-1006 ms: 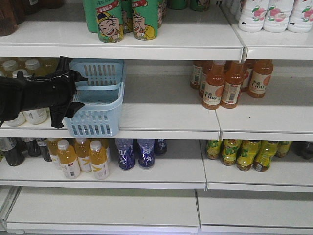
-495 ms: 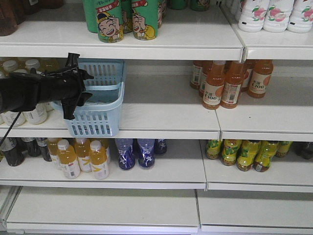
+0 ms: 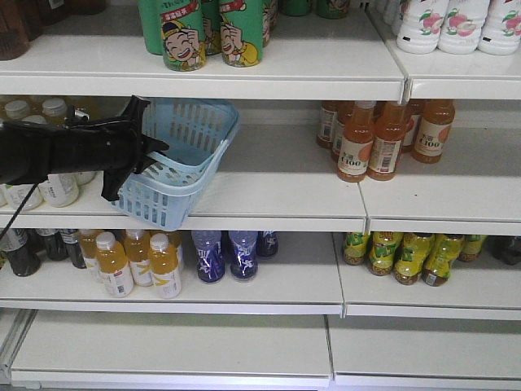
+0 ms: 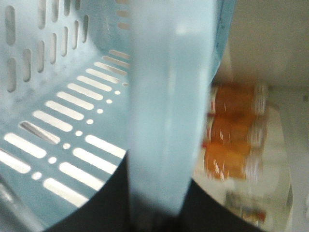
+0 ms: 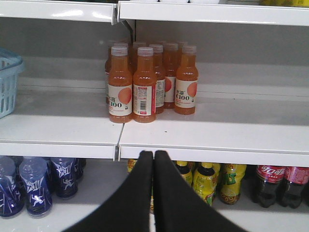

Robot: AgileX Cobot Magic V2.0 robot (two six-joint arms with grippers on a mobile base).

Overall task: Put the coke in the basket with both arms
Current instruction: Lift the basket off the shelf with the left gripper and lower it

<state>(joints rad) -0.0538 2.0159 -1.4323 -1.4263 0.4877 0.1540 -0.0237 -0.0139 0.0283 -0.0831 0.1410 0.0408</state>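
The pale blue basket (image 3: pixel 186 159) sits tilted and turned on the middle shelf. My left gripper (image 3: pixel 146 155) reaches in from the left and is shut on the basket's left rim. In the left wrist view the rim (image 4: pixel 169 111) runs between the black fingers (image 4: pixel 108 203), with the slotted floor to the left. My right gripper (image 5: pixel 153 154) is shut and empty in front of the shelf edge. It does not show in the front view. Coke bottles (image 5: pixel 268 184) with red wraps stand on the lower shelf, to the right of it.
Orange drink bottles (image 3: pixel 370 142) stand on the middle shelf right of the basket, also in the right wrist view (image 5: pixel 145 84). Yellow-green bottles (image 5: pixel 207 183) stand beside the coke, blue bottles (image 3: pixel 224 254) below the basket. The basket's edge (image 5: pixel 7 82) shows in the right wrist view.
My left gripper has moved right and closed on the basket's rim. The basket has tipped up and swung to the right on the shelf.
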